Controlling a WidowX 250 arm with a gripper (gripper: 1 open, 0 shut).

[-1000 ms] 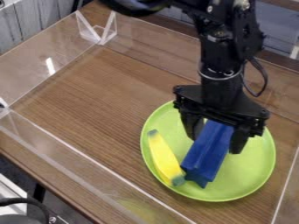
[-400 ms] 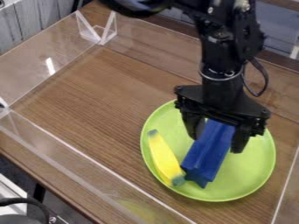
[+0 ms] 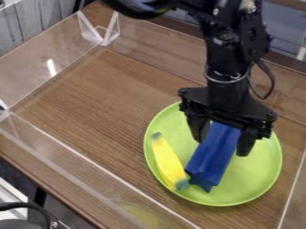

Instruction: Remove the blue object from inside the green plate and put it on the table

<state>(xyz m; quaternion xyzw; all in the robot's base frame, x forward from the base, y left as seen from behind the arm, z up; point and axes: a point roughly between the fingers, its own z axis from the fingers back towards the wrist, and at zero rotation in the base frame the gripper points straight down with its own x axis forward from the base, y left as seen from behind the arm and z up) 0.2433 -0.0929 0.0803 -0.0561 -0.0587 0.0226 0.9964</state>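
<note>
Black claw (image 3: 223,134) points straight down over the green plate (image 3: 266,165), its fingers spread apart on either side of the top end of the blue block (image 3: 213,157). Nothing has changed since a moment ago (arm, block and banana all sit just as they did), so the grab is not made yet. That block lies inside the plate, beside the yellow banana (image 3: 169,163). To my eye, squeezing shut comes next, then lifting it over to the wooden table (image 3: 107,98).
</note>
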